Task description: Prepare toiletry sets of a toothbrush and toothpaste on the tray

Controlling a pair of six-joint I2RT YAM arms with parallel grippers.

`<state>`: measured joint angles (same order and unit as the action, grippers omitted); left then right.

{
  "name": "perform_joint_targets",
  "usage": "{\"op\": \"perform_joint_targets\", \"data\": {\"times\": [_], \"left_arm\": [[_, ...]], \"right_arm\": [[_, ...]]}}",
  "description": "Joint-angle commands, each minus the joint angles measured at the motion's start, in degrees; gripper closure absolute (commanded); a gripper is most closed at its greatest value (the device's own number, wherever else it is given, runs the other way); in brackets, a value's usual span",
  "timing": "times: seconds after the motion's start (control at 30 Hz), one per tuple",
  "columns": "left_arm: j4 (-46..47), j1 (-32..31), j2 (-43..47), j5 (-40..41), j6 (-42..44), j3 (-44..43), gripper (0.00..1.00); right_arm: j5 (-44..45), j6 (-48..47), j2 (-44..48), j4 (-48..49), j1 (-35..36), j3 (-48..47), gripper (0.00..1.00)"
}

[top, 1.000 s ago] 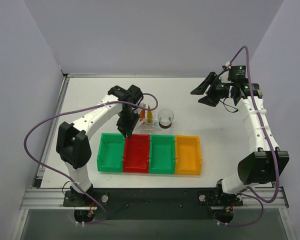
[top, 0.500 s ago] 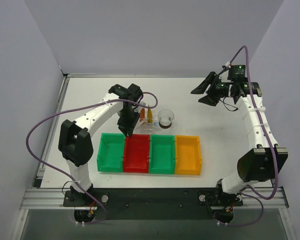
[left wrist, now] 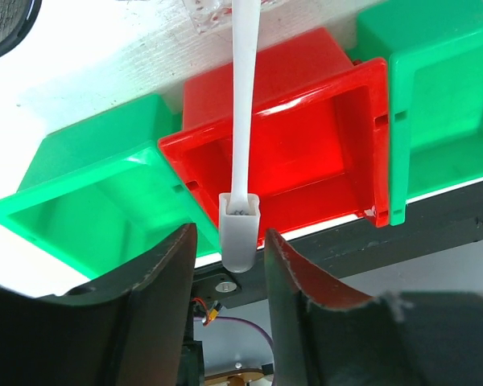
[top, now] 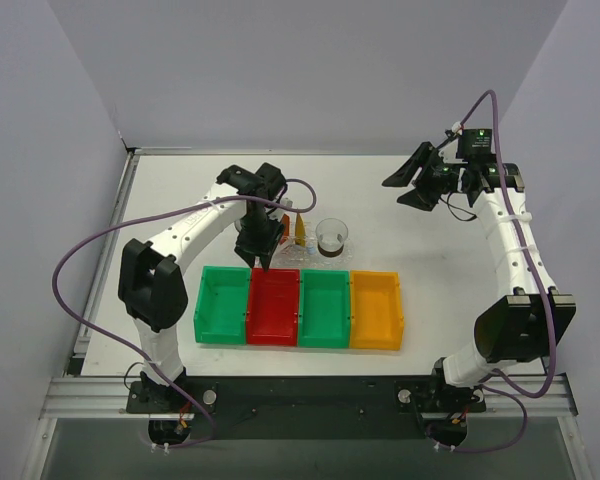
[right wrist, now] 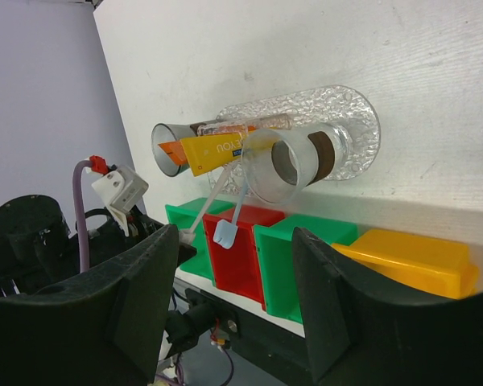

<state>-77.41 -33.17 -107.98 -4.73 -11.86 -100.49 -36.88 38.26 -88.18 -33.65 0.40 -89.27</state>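
Note:
In the left wrist view the white toothbrush (left wrist: pixel 243 121) runs from the tray at the top edge down to its head, which sits between my left gripper (left wrist: pixel 230 261) jaws. The jaws stand apart, with a gap on each side of the head. From above, the left gripper (top: pixel 257 250) hangs over the tray's (right wrist: pixel 356 108) left end. On the tray stand clear cups (right wrist: pixel 283 165), an orange tube (right wrist: pixel 172 153), a yellow-orange tube (right wrist: pixel 217 149) and a pale blue toothbrush (right wrist: pixel 227 232). My right gripper (top: pixel 412 188) is raised at the far right, open and empty.
Four bins sit in a row in front of the tray: green (top: pixel 222 305), red (top: pixel 273 306), green (top: pixel 324 308) and orange (top: pixel 376 311). All look empty. The left arm's purple cable (top: pixel 90 250) loops out to the left.
My left jaws have opened off the white toothbrush's head, and that gripper has stayed nearly in place over the tray's end. The right arm has not moved.

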Motion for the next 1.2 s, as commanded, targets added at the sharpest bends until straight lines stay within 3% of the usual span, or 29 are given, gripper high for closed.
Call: {"op": "perform_joint_targets", "data": {"times": [0.0, 0.4, 0.87, 1.17], "left_arm": [[-8.55, 0.39, -0.03, 0.86, -0.36, -2.52, 0.48], [-7.41, 0.38, 1.9, 2.1, 0.52, -5.33, 0.26], [-2.76, 0.38, 9.01, 5.77, 1.4, -7.8, 0.23], [8.31, 6.88, 23.33, 8.95, -6.49, 1.85, 0.19]], "right_arm": [[-1.09, -0.47, -0.59, -0.28, -0.23, -2.13, 0.46], [-1.17, -0.29, -0.32, -0.28, -0.23, -1.87, 0.45], [0.94, -2.57, 3.27, -0.71, -2.49, -1.69, 0.44], [8.22, -10.04, 9.77, -6.42, -5.33, -1.34, 0.44]]}}
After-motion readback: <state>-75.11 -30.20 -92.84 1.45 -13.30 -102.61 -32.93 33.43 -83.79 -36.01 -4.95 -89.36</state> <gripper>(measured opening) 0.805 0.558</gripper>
